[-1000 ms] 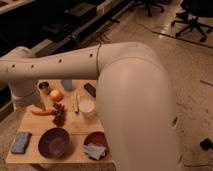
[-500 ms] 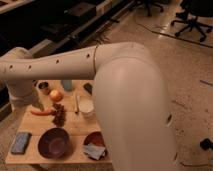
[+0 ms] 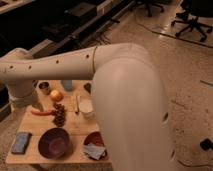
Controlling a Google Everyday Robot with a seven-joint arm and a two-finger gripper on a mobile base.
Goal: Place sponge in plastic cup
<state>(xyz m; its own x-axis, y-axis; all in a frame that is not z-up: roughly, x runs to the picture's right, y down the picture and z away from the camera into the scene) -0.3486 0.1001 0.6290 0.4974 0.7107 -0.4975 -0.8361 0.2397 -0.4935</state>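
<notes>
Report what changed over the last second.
Almost nothing. The arm's elbow edged slightly toward the image's left over the table. Nothing was visibly grasped or released; the gripper is partly in view below the wrist. The sponge, purple bowl and white cup stayed put.

The floor [image 3: 170,55] is pale and speckled, with a dull sheen and a thin dark line crossing it at the right. Two black office chairs on wheeled star bases stand at the far edge, one [image 3: 194,19] in the top right corner and another [image 3: 149,6] just left of it, cut off by the frame. Along the upper left runs a dark bench [image 3: 75,20] with shadowed equipment on it, edged by a pale ledge [image 3: 50,46]. A low wooden table [image 3: 75,131] sits at the lower left. The light is dim and warm, and a small dark object [image 3: 206,145] lies on the floor at the right
</notes>
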